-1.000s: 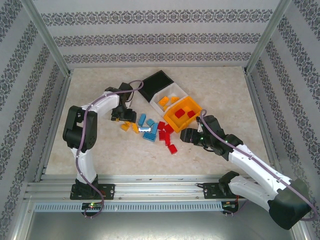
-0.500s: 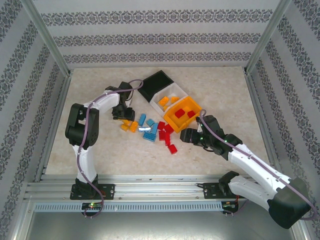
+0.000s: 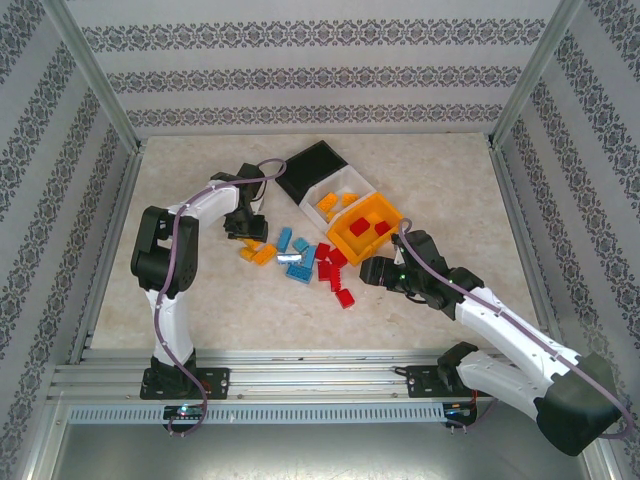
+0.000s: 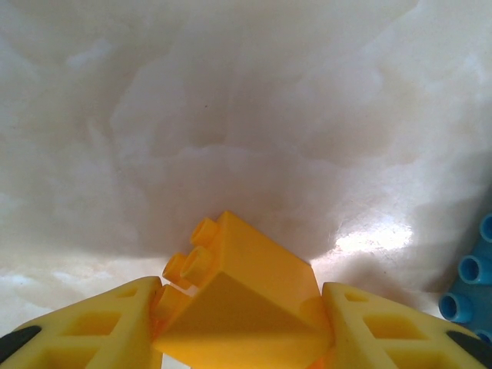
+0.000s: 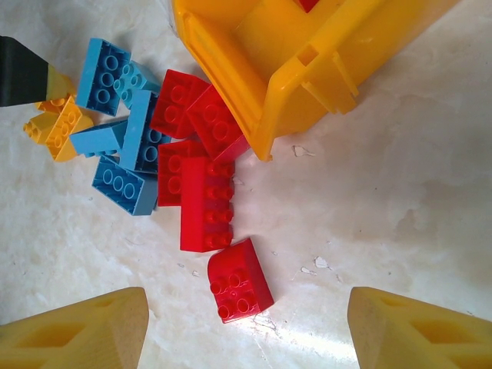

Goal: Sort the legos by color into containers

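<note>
Left gripper (image 4: 240,330) has just closed on an orange-yellow brick (image 4: 234,269).
Left of the orange bin (image 3: 342,240), ready for lifting; right gripper (image 5: 246,327) hangs spread.

Three bins (image 3: 318,160), two arms (image 3: 200,210), five red legos (image 5: 206,204) loose plus two red binned, about five blue (image 5: 123,184), a few orange (image 5: 68,123)

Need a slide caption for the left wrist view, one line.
Left claw closed on a yellow brick, pale table behind, blue brick at the right edge.
</note>
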Action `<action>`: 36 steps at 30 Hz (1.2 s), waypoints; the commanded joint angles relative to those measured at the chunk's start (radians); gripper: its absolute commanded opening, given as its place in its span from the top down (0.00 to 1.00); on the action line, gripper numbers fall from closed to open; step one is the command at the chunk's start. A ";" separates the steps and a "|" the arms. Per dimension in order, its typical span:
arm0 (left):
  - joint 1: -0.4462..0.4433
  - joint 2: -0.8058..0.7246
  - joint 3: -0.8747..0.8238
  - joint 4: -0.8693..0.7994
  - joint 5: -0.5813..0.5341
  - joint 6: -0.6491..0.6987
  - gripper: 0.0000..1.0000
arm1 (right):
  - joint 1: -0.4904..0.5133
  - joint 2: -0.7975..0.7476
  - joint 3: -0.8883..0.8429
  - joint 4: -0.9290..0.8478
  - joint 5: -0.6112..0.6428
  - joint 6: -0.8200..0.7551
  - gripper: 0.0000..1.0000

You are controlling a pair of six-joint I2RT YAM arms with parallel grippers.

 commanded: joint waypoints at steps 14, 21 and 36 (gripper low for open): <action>0.006 -0.103 0.157 0.046 0.275 -0.186 0.52 | 0.002 -0.052 0.018 -0.028 0.060 -0.013 0.30; -0.057 -0.076 0.171 0.341 0.439 -0.414 0.51 | -0.019 -0.102 0.016 -0.056 0.064 -0.020 0.30; -0.133 0.206 0.456 0.393 0.458 -0.492 0.51 | -0.050 -0.209 -0.009 -0.138 0.076 -0.015 0.30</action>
